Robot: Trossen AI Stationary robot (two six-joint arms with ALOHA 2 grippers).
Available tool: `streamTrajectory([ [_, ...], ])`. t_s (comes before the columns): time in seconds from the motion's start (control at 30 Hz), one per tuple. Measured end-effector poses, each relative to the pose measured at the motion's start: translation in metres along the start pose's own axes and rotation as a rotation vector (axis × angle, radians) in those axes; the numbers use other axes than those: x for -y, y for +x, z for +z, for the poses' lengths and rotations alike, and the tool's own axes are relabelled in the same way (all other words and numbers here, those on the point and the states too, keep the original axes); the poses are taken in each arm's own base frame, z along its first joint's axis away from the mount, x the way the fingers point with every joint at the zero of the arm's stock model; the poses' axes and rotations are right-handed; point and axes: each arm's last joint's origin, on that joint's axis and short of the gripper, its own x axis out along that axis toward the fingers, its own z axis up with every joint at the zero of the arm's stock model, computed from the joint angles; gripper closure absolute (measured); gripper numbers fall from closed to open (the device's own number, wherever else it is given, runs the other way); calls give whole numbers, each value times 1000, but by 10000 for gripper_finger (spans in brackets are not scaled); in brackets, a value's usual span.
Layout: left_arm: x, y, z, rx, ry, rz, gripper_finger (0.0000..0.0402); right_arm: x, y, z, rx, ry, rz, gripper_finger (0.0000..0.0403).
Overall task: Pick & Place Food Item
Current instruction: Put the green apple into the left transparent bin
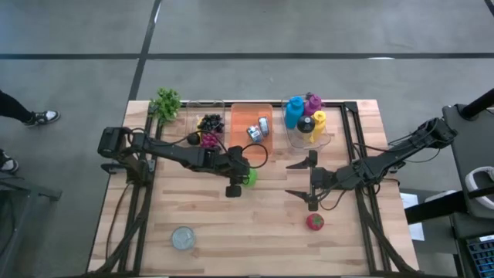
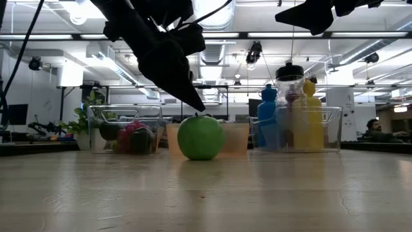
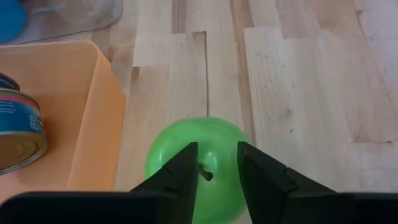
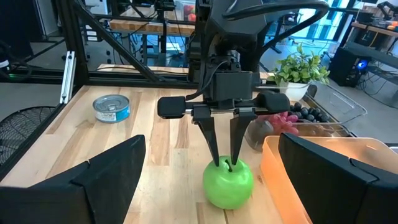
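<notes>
Apple (image 3: 199, 165) upright on bare table (image 1: 255, 224) just beside orange bin (image 1: 248, 116), directly beneath left gripper (image 3: 217, 163), fingers slightly parted astride stem, unclenched; right gripper (image 1: 310, 179) wide open, farther.

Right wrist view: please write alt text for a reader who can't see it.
The left hand slants down over a green apple on the wooden table, its narrowly parted fingertips at the apple's stem. An orange bin sits beside the apple; a tin can stands farther off.
</notes>
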Motion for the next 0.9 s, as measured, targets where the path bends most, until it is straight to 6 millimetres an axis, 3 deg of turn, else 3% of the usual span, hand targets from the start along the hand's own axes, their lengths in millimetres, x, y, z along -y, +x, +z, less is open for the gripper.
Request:
streamTrajectory([
  [0.9, -1, -3, -3, -35, 22, 3, 283, 0, 0, 0, 0, 1, 0, 37],
])
